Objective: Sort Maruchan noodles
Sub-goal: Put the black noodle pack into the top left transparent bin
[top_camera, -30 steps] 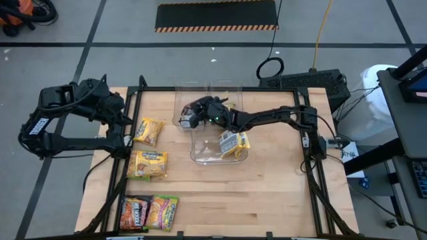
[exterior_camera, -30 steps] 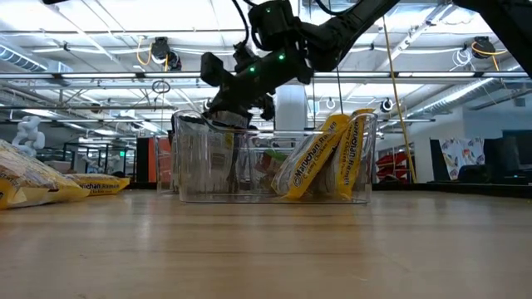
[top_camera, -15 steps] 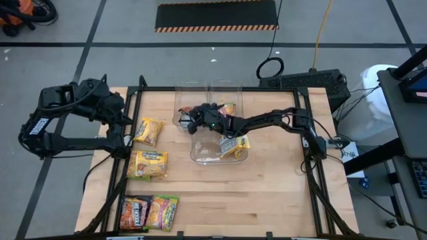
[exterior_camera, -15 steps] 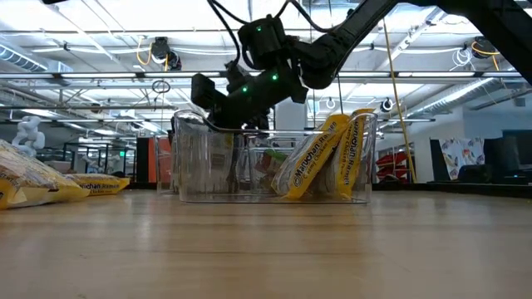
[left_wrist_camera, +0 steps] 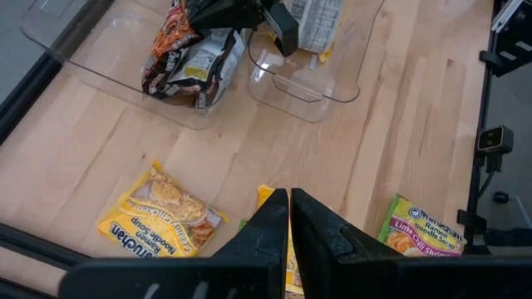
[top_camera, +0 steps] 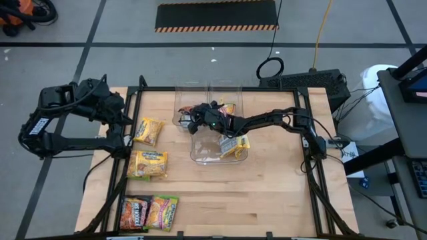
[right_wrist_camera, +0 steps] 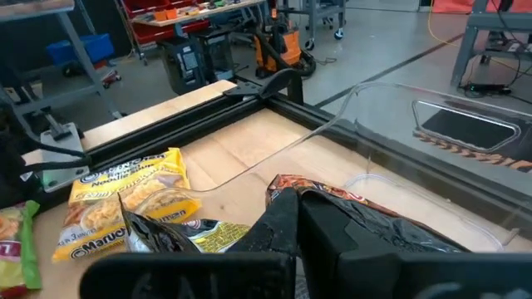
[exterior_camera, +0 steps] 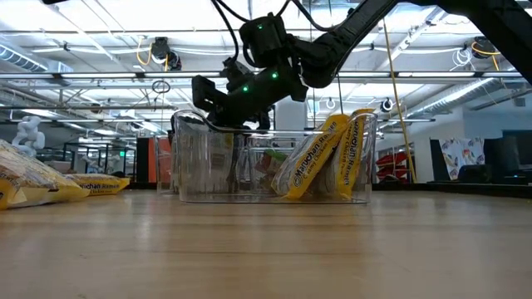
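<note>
Nearest the front edge of the wooden table [top_camera: 267, 193], seen from above, an orange-red packet [top_camera: 133, 213] and a lime-green packet [top_camera: 164, 212] lie side by side at the left corner. Farther back on the left side lie two yellow packets, one [top_camera: 147, 164] midway and another [top_camera: 148, 131] beyond it. The left gripper [left_wrist_camera: 289, 218] waits at the table's left edge, its fingers nearly touching with nothing between them.

At mid-table stands a clear plastic bin [top_camera: 200, 157]; two yellow packets [top_camera: 233, 143] lean upright against its right wall. Behind it sit two more clear bins [top_camera: 190, 90] side by side. The right gripper [top_camera: 190, 119] reaches across from the right and hovers over the left rear bin, clenched, with a dark brown crumpled packet [right_wrist_camera: 366, 224] directly at its fingertips. Whether the fingers actually pinch that packet cannot be told. Another packet [top_camera: 227, 108] shows in the right rear bin, just beside the arm.
</note>
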Action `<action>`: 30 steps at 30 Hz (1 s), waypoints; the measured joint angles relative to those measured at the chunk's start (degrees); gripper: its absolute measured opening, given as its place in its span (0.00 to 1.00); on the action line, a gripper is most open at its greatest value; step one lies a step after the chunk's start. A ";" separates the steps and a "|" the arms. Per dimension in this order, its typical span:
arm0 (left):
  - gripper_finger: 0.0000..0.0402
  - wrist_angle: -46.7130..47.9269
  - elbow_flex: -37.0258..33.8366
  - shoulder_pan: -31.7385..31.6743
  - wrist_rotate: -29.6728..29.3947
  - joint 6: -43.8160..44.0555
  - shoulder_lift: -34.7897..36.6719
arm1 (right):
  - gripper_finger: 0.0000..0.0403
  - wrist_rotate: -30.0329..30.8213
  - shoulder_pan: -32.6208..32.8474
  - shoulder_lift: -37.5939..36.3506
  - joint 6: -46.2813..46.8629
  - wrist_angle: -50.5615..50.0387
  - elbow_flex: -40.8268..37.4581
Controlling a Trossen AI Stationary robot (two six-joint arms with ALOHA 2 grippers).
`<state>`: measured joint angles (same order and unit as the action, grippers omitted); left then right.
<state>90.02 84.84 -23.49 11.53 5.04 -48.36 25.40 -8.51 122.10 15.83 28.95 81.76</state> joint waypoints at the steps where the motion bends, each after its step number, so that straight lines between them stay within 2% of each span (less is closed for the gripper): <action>1: 0.05 0.00 0.00 0.00 0.02 0.00 0.00 | 0.00 -0.02 -0.01 0.00 -0.02 0.00 0.00; 6: 0.05 -0.01 0.00 0.00 0.02 -0.02 0.00 | 0.00 -0.51 -0.05 0.00 -0.05 1.03 0.00; 11: 0.05 0.00 0.00 0.00 0.02 -0.04 0.00 | 0.00 -9.03 -1.05 -0.02 0.00 3.32 0.02; 30: 0.05 0.00 0.00 0.00 0.02 0.00 0.00 | 0.10 -9.11 -1.60 -0.04 1.41 2.54 0.02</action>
<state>90.02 84.84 -23.49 11.55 5.04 -48.36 16.29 -10.11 122.06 17.23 31.48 81.78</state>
